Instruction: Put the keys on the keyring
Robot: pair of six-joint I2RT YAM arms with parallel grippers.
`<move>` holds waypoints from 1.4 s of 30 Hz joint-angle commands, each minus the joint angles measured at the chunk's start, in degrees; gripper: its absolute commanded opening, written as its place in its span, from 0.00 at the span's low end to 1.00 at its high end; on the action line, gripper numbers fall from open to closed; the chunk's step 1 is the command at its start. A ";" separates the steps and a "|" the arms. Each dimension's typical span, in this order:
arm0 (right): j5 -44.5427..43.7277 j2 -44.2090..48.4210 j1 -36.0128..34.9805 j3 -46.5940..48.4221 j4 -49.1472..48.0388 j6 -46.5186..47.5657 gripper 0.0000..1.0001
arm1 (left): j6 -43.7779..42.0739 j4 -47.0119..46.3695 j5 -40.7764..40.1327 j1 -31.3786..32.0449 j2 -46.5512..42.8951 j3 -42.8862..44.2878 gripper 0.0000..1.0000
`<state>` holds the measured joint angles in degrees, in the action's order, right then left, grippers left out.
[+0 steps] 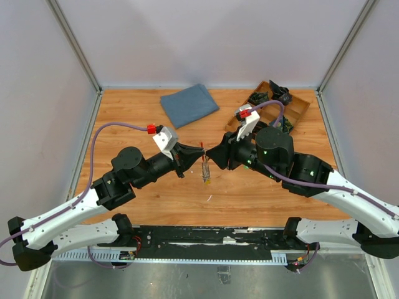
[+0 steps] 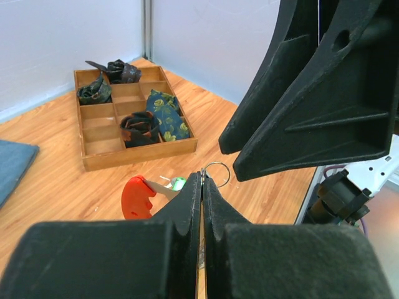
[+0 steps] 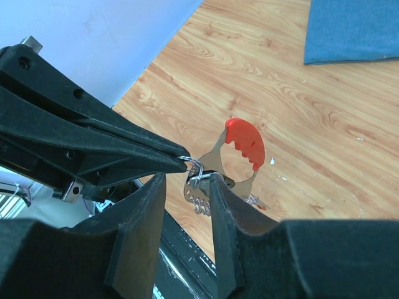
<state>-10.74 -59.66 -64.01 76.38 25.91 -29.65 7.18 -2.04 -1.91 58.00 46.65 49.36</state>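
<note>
Keys (image 3: 198, 200): small silver bunch with toothed edges showing, hanging in the air over mid-table between my two grippers. I cannot count them.
Keyring (image 3: 245, 142): small wire ring, just beside the keys and also aloft. I cannot tell whether any key is already threaded on it.
The keyring sits at the very tip of my left gripper, touching the bunch.
Left gripper (image 2: 202, 177): fingers pressed tight together, nipping that wire ring as I read it. The whole bunch hangs from here.
Right gripper (image 3: 187, 179): fingers stand apart, astride the keys. One is close against the metal and a gap shows at the other, so I judge there is no grip.
Step in hand: mid-air threading. The left holds the bunch while the right lines up on a key.
Next move: close the right fingers on one key alone, then ease its hole onto the loop. This calls for fine alignment and little force, and the left pinch must not slip.
Table (image 1: 249, 199): wooden, well below the bunch.
Tray (image 1: 299, 109): wooden and divided, with dark bundles in some compartments. Far right, well apart.
Cloth (image 1: 189, 104): blue, on the far side, well apart.
</note>
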 commanded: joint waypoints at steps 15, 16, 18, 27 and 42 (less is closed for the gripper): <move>-2.42 -0.55 1.05 -0.16 1.22 -2.86 0.31 | -0.59 -2.66 -0.36 0.43 -1.40 0.56 0.01; -2.69 -0.36 1.00 -0.43 1.21 -2.86 0.31 | -0.59 -2.70 -0.37 0.43 -1.47 0.48 0.01; -3.14 -0.03 1.06 -0.82 1.20 -2.85 0.31 | -0.59 -2.77 -0.32 0.45 -1.51 0.43 0.01; 0.23 1.09 2.14 -3.65 -1.71 -3.46 0.23 | -0.67 -4.06 0.81 0.45 -2.58 -0.31 0.00; 4.71 5.48 4.24 -9.05 -9.64 -4.59 0.20 | -0.68 -6.04 2.72 0.39 -3.00 -1.20 0.01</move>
<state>-7.07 -56.07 -60.29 68.69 20.93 -33.28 6.87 -3.62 0.14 58.00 44.25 48.25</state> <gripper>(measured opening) 0.198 0.017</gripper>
